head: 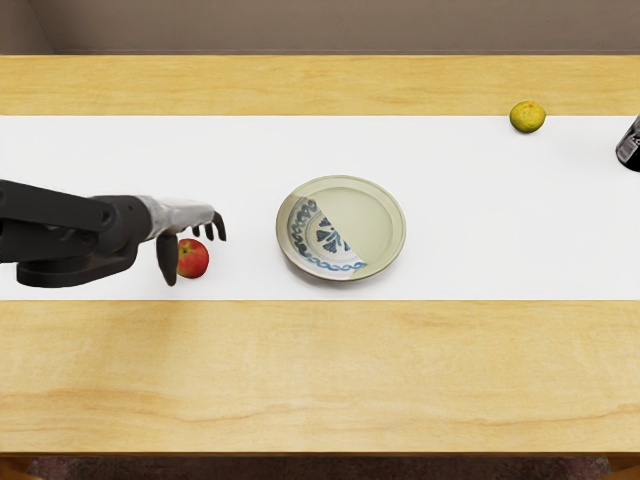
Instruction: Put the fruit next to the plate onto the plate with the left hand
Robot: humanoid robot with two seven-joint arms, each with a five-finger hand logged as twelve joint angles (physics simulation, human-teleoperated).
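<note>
Apple [192, 258] first, Mara: does the hand have it?

Not that I can see, Jon. The fingers [218, 230] of the left hand [190, 238] are spread and only loosely bent, their tips hanging past the apple's far side. The thumb [167, 265] points down along its left side, touching it or just beside it. Nothing has closed round the fruit, which sits on the white runner [450, 200] with the hand cupped over it.

Why straddle it like that?

I'd say it's the stance for a pinch from above, with thumb and fingers on opposite sides so closing traps a round thing rather than rolling it away.

And further out?

The left arm comes in low from the left edge, its wrist level with the apple. The plate [392, 215] lies to the right of the apple, near but apart, with a blue pattern on its left half and nothing on it. So the carry would be a short one to the right.

Any chance it's the wrong fruit?

I doubt it. A yellow-green fruit [527, 116] sits well away near the far right of the runner, so the apple is the one beside the plate. A dark shape [630, 145] is cut off by the right edge, and I can't identify it.
</note>
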